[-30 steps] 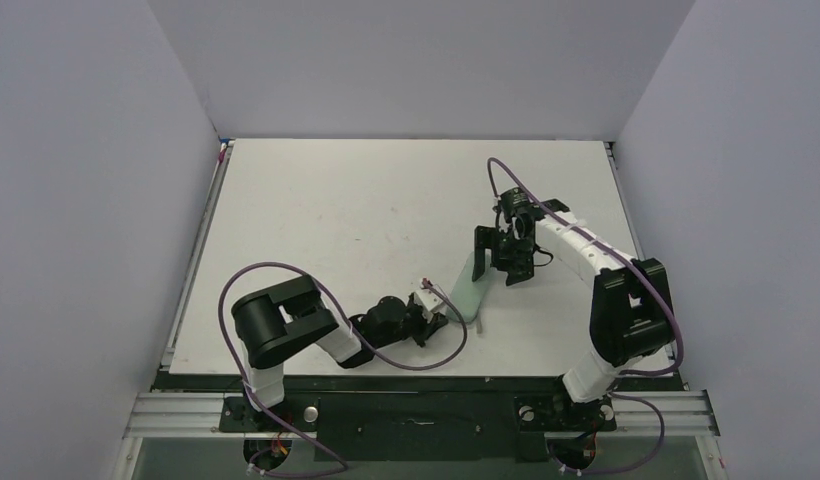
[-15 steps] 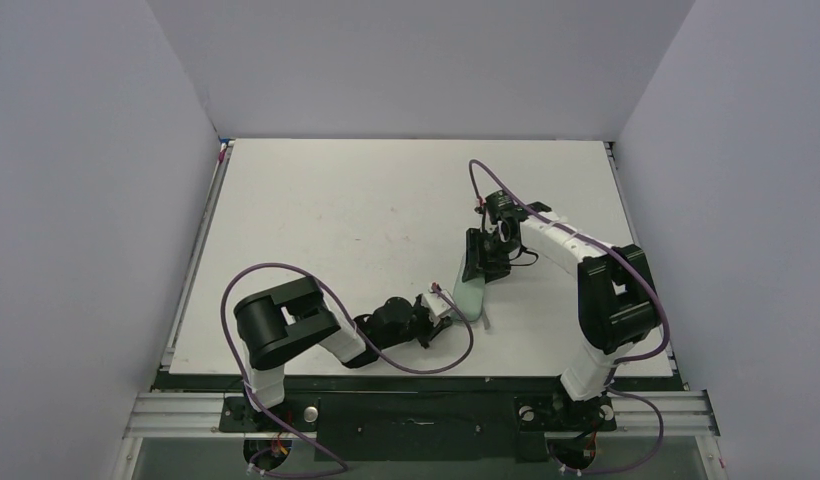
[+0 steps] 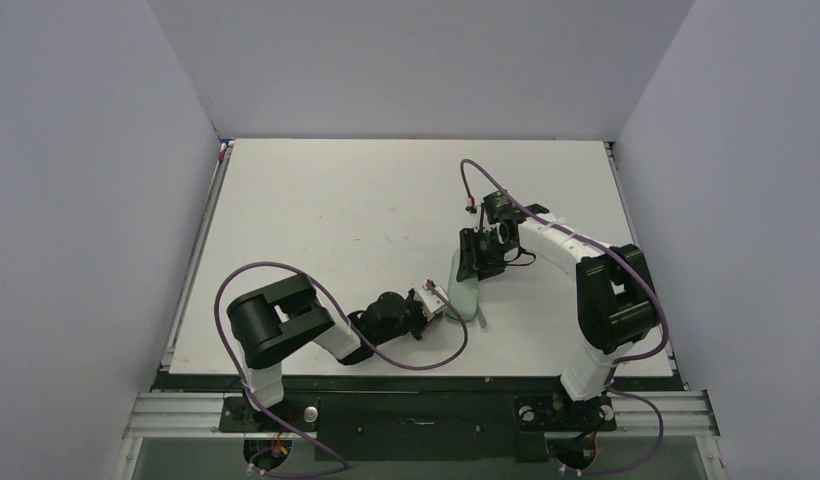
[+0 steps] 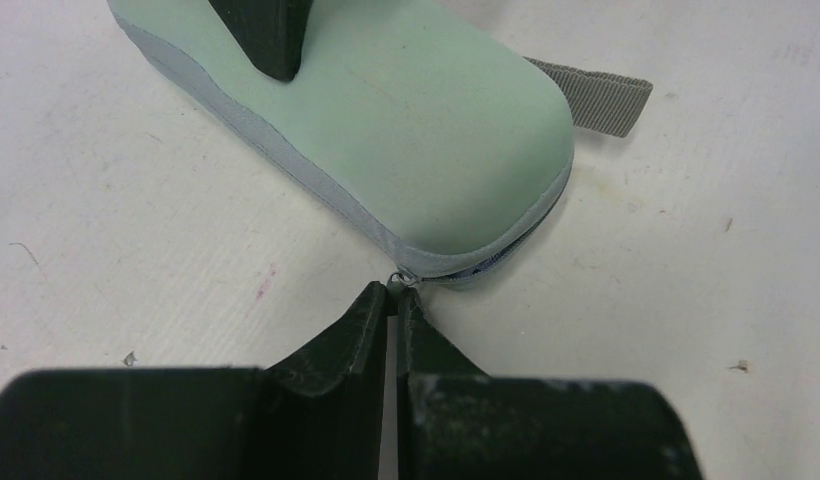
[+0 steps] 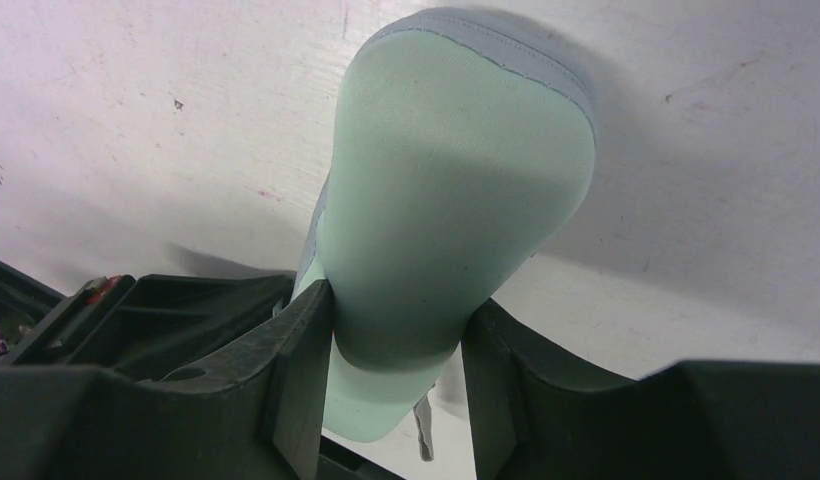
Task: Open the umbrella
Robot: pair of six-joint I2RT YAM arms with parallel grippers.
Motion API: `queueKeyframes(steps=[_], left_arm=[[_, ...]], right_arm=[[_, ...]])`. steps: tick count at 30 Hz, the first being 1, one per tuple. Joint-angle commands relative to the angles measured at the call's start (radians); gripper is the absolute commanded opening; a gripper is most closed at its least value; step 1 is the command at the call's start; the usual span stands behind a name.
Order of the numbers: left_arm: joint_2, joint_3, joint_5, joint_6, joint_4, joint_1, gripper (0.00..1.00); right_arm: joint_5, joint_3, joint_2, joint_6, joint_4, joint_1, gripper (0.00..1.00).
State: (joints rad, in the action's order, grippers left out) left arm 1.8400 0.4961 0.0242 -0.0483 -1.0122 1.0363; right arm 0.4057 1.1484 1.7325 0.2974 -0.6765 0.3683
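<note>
- The umbrella (image 3: 466, 296) is still packed: a pale-green oblong case with a grey seam, lying on the white bench (image 3: 336, 200).
- It lies lengthwise between the two arms. One end points toward the arm bases and the other points away from them.
- The left hand (image 4: 391, 300) is at the near end of the umbrella, low over the bench. Its fingers are pressed together with no gap between them.
- The tips of those fingers meet a small metal zip pull (image 4: 397, 279) on the seam at that end. Whether the pull is actually pinched between them cannot be made out.
- A short grey strap (image 4: 596, 95) sticks out from the same end of the umbrella and lies flat on the bench, on the side away from the zip pull.
- The right hand (image 5: 398, 300) is at the far end of the umbrella. It is about half closed, with one dark finger on each long side of the case.
- Both of those fingers (image 5: 301, 370) press against the green fabric, so this hand has hold of the umbrella.
- In the left wrist view, one right-hand finger shows as a dark wedge on top of the umbrella, beyond the zip end.
</note>
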Motion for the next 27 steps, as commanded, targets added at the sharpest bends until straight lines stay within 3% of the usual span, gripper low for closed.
queueKeyframes(steps=[1,19,27], left_arm=[[-0.006,0.008,0.04,-0.068,-0.045,-0.065,0.0],[0.12,0.153,-0.06,-0.133,-0.053,-0.2,0.0],[0.122,0.174,-0.038,-0.08,-0.018,-0.239,0.0]], right_arm=[[-0.044,-0.012,0.01,-0.14,-0.044,0.006,0.1],[0.068,-0.022,0.013,-0.301,-0.125,0.027,0.08],[0.09,-0.025,0.016,-0.401,-0.197,0.036,0.08]])
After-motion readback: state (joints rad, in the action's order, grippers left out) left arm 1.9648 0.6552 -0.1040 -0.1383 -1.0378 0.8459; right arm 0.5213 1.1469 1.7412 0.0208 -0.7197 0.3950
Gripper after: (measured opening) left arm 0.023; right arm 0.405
